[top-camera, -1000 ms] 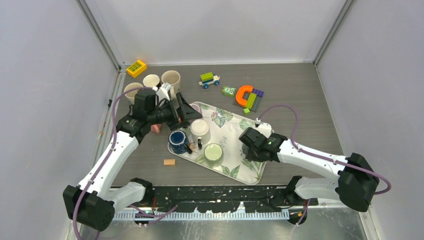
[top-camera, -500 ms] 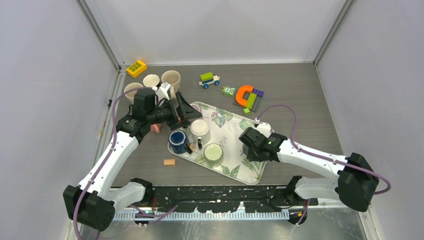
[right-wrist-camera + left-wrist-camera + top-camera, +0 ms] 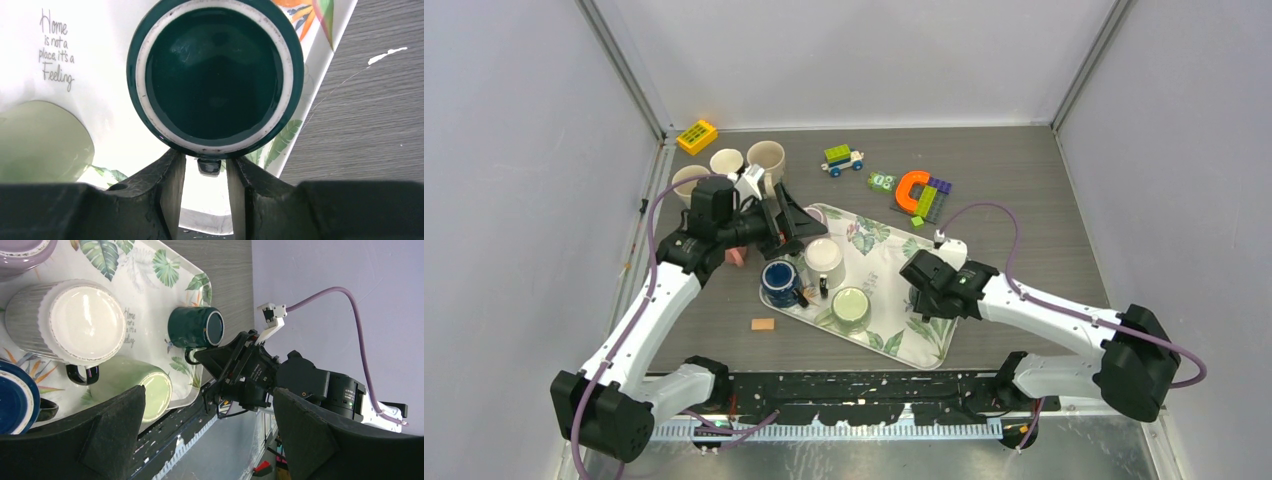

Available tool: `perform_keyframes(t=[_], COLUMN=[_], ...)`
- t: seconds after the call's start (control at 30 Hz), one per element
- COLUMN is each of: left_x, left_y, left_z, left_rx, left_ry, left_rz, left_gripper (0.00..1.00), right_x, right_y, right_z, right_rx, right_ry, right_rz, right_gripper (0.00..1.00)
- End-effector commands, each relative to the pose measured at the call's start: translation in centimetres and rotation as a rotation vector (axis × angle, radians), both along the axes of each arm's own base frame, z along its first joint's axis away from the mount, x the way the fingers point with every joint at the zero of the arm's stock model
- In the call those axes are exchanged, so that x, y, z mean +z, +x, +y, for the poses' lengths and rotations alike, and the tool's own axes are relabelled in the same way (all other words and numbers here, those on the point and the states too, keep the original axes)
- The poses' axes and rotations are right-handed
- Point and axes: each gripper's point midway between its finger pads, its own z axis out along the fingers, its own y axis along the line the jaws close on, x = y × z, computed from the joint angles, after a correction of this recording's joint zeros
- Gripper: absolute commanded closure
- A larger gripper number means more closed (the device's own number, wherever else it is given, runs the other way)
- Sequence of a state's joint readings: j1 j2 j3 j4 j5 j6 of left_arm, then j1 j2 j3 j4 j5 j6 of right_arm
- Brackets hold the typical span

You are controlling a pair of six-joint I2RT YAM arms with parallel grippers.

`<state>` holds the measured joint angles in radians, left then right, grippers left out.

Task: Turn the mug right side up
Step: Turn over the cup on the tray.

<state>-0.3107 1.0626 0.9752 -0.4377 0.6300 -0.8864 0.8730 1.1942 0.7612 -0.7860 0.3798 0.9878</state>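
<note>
Here, tray (image 3: 929, 340), 4 mugs, green mug (image 3: 215, 75) inverted

Dark green mug (image 3: 215, 75), base toward the camera, white unglazed ring around it. Handle (image 3: 209, 166) between the two fingers (image 3: 167, 190) of the right claw (image 3: 206, 176). Leaf-printed tray (image 3: 100, 115) beneath, lettered "Home is not a place, it's a Feeling". Grey wood-grain surface (image 3: 370, 115) at right.

Grey table (image 3: 1024, 200): leaf-print tray (image 3: 929, 345), cream cups (image 3: 765, 156), probably brick toys (image 3: 922, 192).
</note>
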Motion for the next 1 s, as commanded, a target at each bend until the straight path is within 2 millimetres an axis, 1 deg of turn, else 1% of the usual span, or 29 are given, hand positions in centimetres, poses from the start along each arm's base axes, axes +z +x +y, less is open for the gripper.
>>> perform_keyframes(t=[0.0,0.17,0.23,0.33,0.4,0.47,0.5,0.63,0.77,0.97], left_x=[0.5,0.5,0.5,0.6,0.6,0.8,0.9,1.5,2.0,2.7], left_y=[0.2,0.1,0.1,0.1,0.1,0.2,0.3,0.6,0.9,1.2], left_z=[-0.2,-0.2,-0.1,-0.1,-0.1,-0.1,-0.1,-0.2,-0.1,-0.2], left_rx=[-0.017,-0.019,-0.019,-0.015,-0.010,0.000,0.006,0.019,0.032,0.045], left_ry=[-0.022,-0.021,-0.022,-0.025,-0.031,-0.045,-0.055,-0.124,-0.166,-0.202], left_rz=[-0.030,-0.032,-0.030,-0.029,-0.023,-0.009,0.001,0.030,0.044,0.048], left_gripper=[0.00,0.00,0.00,0.00,0.00,0.00,0.00,0.00,0.00,0.00], right_x=[1.0,0.5,0.5,1.1,1.7,2.6,3.1,5.2,6.9,9.1], right_y=[1.6,1.6,1.7,1.8,1.9,2.1,2.2,2.9,3.5,4.1], right_z=[0.6,0.4,0.4,0.3,0.4,0.6,0.8,1.7,2.4,2.6], right_rx=[-0.045,-0.050,-0.052,-0.049,-0.043,-0.037,-0.034,-0.022,-0.015,-0.020], right_ry=[0.004,-0.017,-0.018,-0.022,-0.018,-0.006,0.002,0.046,0.087,0.140], right_rz=[-0.058,-0.052,-0.056,-0.062,-0.069,-0.082,-0.090,-0.126,-0.155,-0.193], right_gripper=[0.60,0.64,0.68,0.79,0.89,0.98,0.99,0.99,1.00,0.99])
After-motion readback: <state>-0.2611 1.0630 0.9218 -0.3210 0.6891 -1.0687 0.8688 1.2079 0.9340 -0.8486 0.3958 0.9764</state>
